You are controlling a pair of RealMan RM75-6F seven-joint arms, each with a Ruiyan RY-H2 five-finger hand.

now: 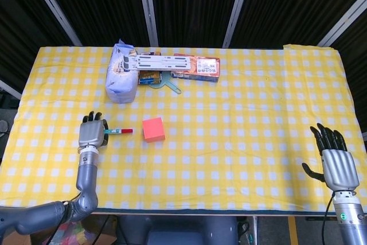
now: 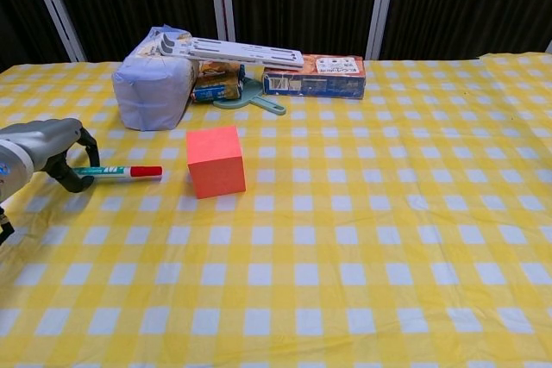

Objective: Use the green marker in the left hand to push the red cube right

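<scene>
— Where the yellow checked counter (image 1: 241,119) runs back toward the dark curtain, what sits there?

— A bluish wrapped pack (image 2: 153,84), a white flat bar (image 2: 241,50) laid across it and a small packet, an orange-labelled box (image 2: 314,76), and a teal handle (image 2: 259,101) poking forward. All of it lies well behind the red cube (image 2: 216,161), and nothing stands to the cube's right.

— And the left robot hand (image 2: 39,146)?

— Low at the counter's left side, fingers curled round the tail of the green marker (image 2: 118,172). The marker lies roughly level, red cap toward the cube, a short gap between them.

— Is the marker lifted?

— Hard to say; it may be just touching the cloth.

— The right robot hand (image 1: 334,159)?

— Near the right front edge, fingers spread, holding nothing.
</scene>
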